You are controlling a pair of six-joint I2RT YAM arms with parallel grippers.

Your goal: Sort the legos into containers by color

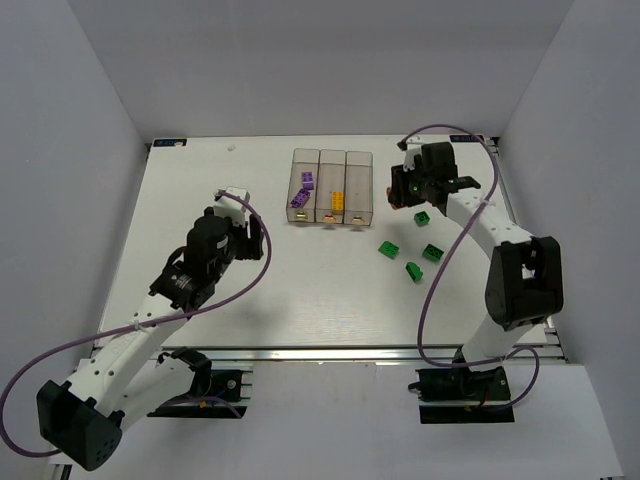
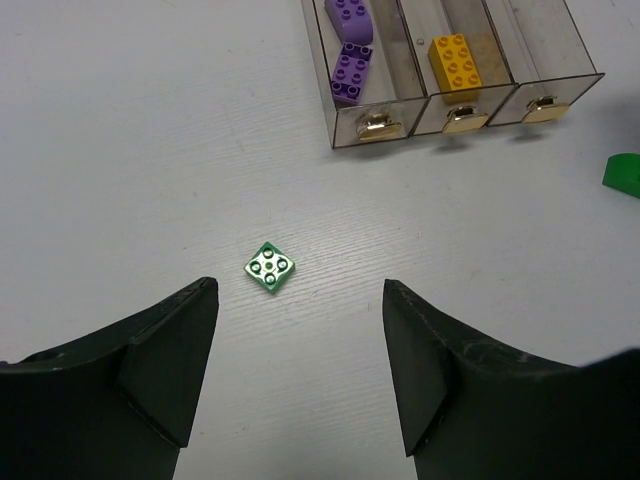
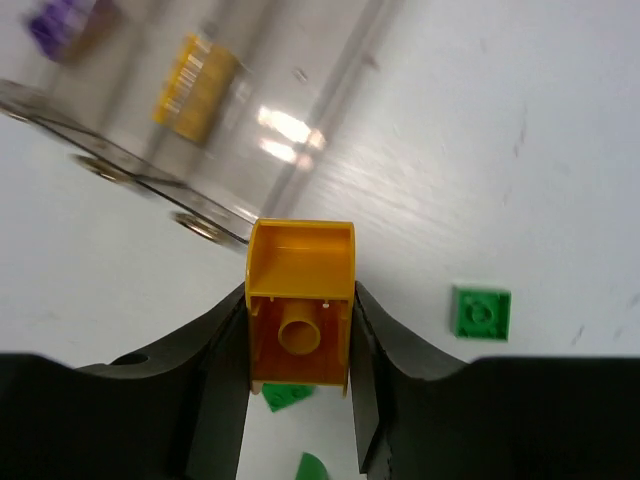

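A white bench [image 1: 250, 290], boxed in by plain pale grey walls [image 1: 80, 150]. Toward its far edge the containers [image 1: 358, 180] stand in a row, with purple legos [image 1: 302, 190] in the left one and an orange-yellow brick [image 1: 337, 203] in the middle. Four green legos [image 1: 388, 249] lie loose to the right, nearer. The right jaws pinch an orange-yellow lego [image 3: 299, 310] just right of the containers, which are blurred in the wrist view. The left jaws stand spread over a small green plate [image 2: 269, 267] – hidden from above. Another green piece [image 2: 622, 173] is cut off at that view's right edge.
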